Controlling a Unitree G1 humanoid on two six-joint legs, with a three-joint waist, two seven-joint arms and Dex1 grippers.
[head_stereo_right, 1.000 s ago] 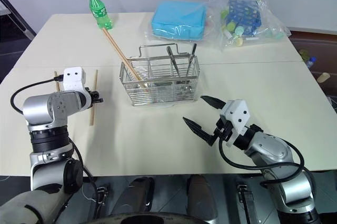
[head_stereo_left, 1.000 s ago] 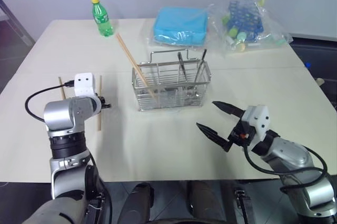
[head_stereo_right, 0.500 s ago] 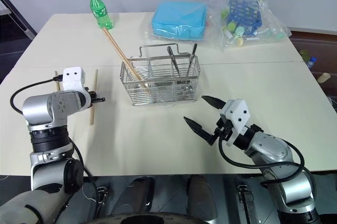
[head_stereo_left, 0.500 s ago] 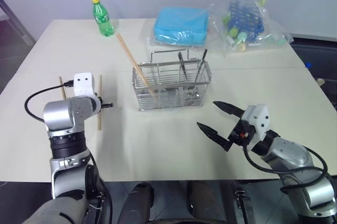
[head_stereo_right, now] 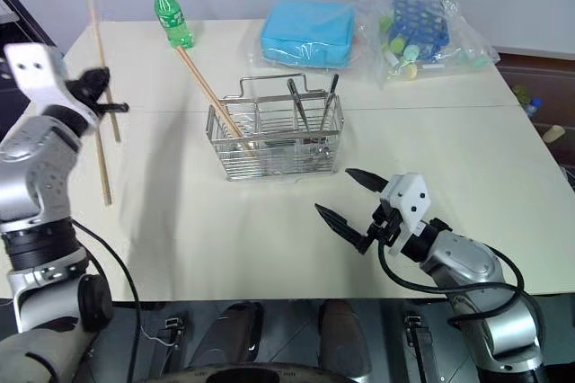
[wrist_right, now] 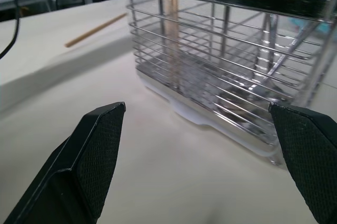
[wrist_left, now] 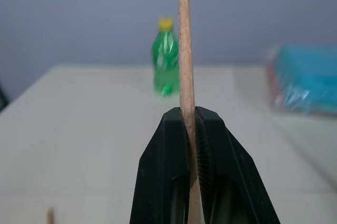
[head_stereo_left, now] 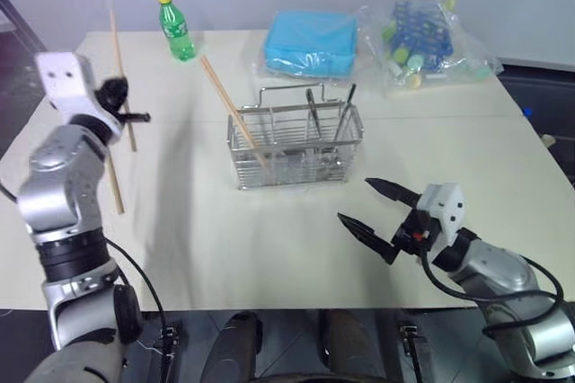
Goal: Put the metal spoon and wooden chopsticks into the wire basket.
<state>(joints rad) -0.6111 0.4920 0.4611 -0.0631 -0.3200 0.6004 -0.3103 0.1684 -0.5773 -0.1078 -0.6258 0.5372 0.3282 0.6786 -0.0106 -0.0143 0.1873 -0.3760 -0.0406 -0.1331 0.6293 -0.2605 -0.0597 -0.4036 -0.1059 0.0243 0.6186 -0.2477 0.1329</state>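
The left gripper was pinched tight on one wooden chopstick, a plain, thin, light-brown stick held roughly upright above the table near its left edge. In the left wrist view the stick ran straight up between the two black fingers, which were pressed against it on both sides. A second loose chopstick lay flat on the table near the left edge, just below the raised arm.

The wire basket, shiny chrome mesh with see-through sides and a thin loop handle, stood near the middle of the table. Two more chopsticks leaned in its left compartment, their tops slanting out toward the far left corner, where a green bottle stood. Slim dark-grey metal utensils stood in the right compartments; whether one was the spoon I could not tell.

The right gripper hung spread wide and empty over the table, a short way in front of the basket and to its right. A blue cloth and a bagged blue rack sat along the far edge.
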